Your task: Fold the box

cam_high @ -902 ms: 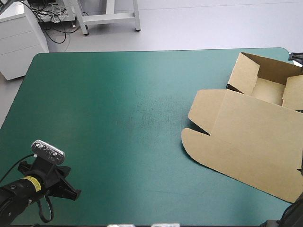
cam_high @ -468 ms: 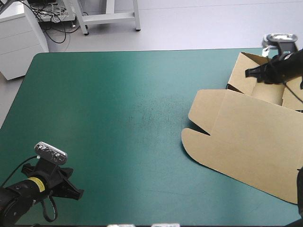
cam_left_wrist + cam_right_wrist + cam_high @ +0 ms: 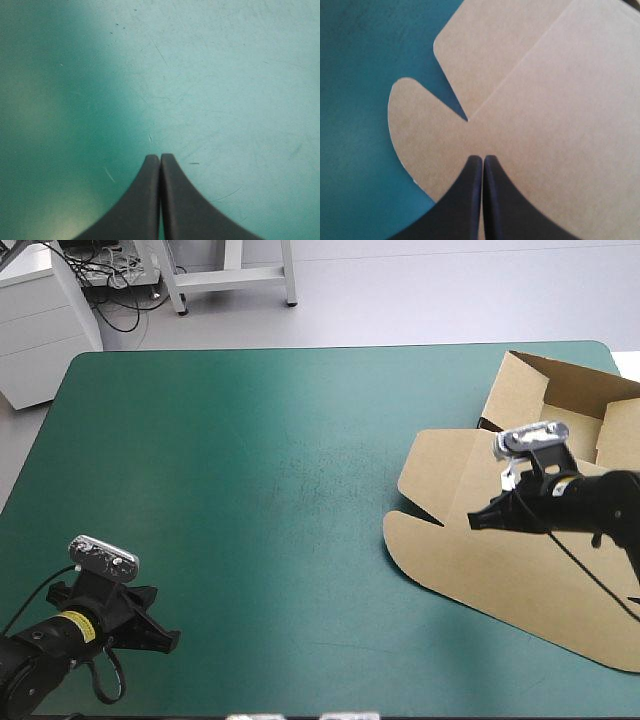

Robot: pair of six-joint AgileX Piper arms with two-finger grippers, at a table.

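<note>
The brown box [image 3: 540,540] lies at the table's right side, its tray walls raised at the far right [image 3: 560,405] and its lid flat toward the front, with two rounded flaps at the lid's left end. My right gripper [image 3: 475,522] hovers over the flat lid, shut, its tips pointing left toward the notch between the flaps. In the right wrist view the shut fingers [image 3: 481,159] meet just short of that notch, over the box [image 3: 545,100]. My left gripper [image 3: 172,640] hovers at the front left, shut over bare teal-green cover [image 3: 160,157].
A white cabinet [image 3: 40,320] and a table frame stand on the floor beyond the far edge. Bare teal-green cover [image 3: 260,490] spans the table's middle and left. The lid reaches close to the table's right and front edges.
My right arm has swept from the far right, over the tray, down and left above the flat lid, and its fingers have shut. The left arm has barely shifted.
</note>
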